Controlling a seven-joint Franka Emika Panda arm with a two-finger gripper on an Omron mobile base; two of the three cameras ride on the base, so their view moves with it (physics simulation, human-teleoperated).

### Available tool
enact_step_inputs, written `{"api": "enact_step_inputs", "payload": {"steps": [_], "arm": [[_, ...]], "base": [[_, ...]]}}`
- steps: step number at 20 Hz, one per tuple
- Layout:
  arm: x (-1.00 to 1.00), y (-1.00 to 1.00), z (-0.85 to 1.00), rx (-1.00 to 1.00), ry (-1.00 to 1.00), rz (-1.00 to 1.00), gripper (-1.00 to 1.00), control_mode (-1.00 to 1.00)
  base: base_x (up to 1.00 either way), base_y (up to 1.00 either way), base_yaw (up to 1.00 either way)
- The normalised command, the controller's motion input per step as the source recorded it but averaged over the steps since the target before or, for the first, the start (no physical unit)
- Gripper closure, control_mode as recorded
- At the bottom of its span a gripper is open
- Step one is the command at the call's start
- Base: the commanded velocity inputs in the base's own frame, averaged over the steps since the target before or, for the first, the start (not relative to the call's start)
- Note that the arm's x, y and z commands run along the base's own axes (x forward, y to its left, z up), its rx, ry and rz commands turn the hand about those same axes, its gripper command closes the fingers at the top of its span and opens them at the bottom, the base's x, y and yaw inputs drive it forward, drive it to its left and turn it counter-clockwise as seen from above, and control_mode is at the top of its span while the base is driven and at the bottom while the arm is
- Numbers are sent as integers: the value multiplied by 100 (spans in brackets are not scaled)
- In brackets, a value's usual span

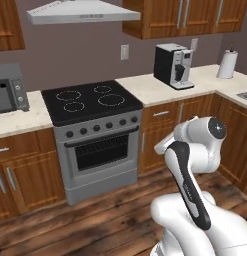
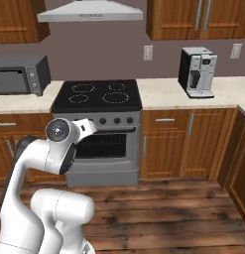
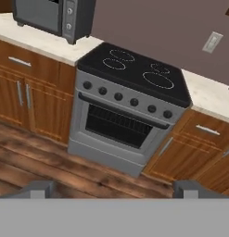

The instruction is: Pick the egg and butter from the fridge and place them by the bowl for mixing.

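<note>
Egg, butter, bowl and fridge: I cannot tell from these views where any of them lies. The robot faces a stove (image 1: 92, 102), and everything else is placed from it.

The stove has a black cooktop with 4 white burner rings, a row of 6 round knobs below it, and a grey oven door (image 1: 102, 150) that is shut. A grey range hood (image 1: 82, 12) hangs straight above the stove. On the pale counter (image 1: 20, 122) left of the stove stands a grey microwave (image 1: 7, 90). On the counter to the right of the stove stands a black and silver coffee machine (image 1: 172, 65). Farther right, at the corner, a paper towel roll (image 1: 227, 64) stands upright. A white wall outlet (image 1: 125, 51) sits above the stove's right rear corner. Wooden cabinets flank the stove on both sides.

The white arm (image 1: 192, 165) is folded in front of the stove, over the wooden floor (image 1: 95, 220). In the hand view the gripper (image 3: 115, 190) looks at the stove front from above the floor. Its 2 fingertips (image 3: 41, 189) stand wide apart, with nothing between them.
</note>
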Motion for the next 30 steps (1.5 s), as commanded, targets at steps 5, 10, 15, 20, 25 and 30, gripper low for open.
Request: {"api": "enact_step_inputs", "payload": {"steps": [5, 10, 15, 20, 25, 30], "arm": [[0, 0, 0, 0, 0, 0, -100, 100], [0, 0, 0, 0, 0, 0, -100, 100], [0, 0, 0, 0, 0, 0, -100, 100], [0, 0, 0, 0, 0, 0, -100, 100], [0, 0, 0, 0, 0, 0, -100, 100], [0, 0, 0, 0, 0, 0, -100, 100]], "base": [[100, 94, -11], [100, 83, -9], [66, 14, 49], [-63, -11, 81], [27, -29, 64], [100, 0, 65]]}}
